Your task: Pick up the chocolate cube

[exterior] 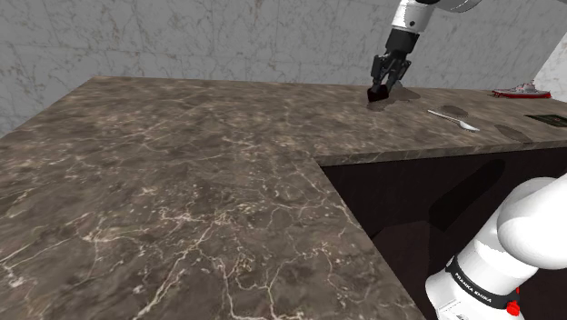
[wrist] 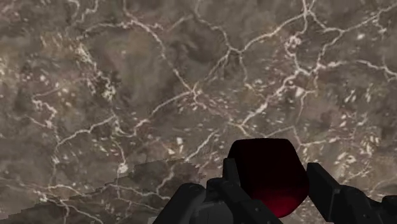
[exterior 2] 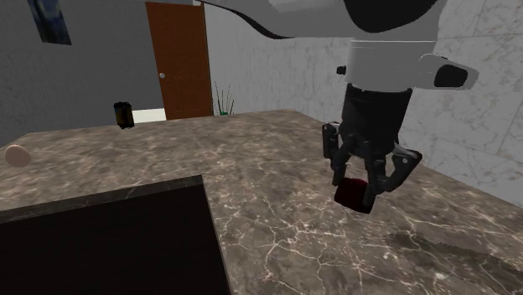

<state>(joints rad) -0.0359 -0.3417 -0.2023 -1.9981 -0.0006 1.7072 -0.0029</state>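
At the shoulder view's lower right, arm (exterior: 509, 245): its white link is rising beside the counter.
Recess (exterior: 427, 205): a dark opening is cutting into the stone just beyond the arm.
Countertop (exterior: 182, 200): brown veined stone is stretching away toward a pale marbled wall (exterior: 227, 41).
Spoon (exterior: 452, 119): white, it is lying flat on the stone toward the far edge.
Chocolate cube (exterior 2: 350, 194): dark reddish-brown, it is hanging just above the countertop near the spoon but apart from it, with a shadow falling on the stone close by.
Gripper (exterior 2: 356, 191): pointing downward, its black fingers (wrist: 327, 188) are pressing the chocolate cube from two sides — clenched on it, not released.
Canister (exterior 2: 124, 114): dark and upright, it is standing at the counter's far edge in the second exterior view, well apart from a pale egg-like ball (exterior 2: 17, 155).
Door (exterior 2: 178, 59): brown, it is standing farthest back — behind the canister.
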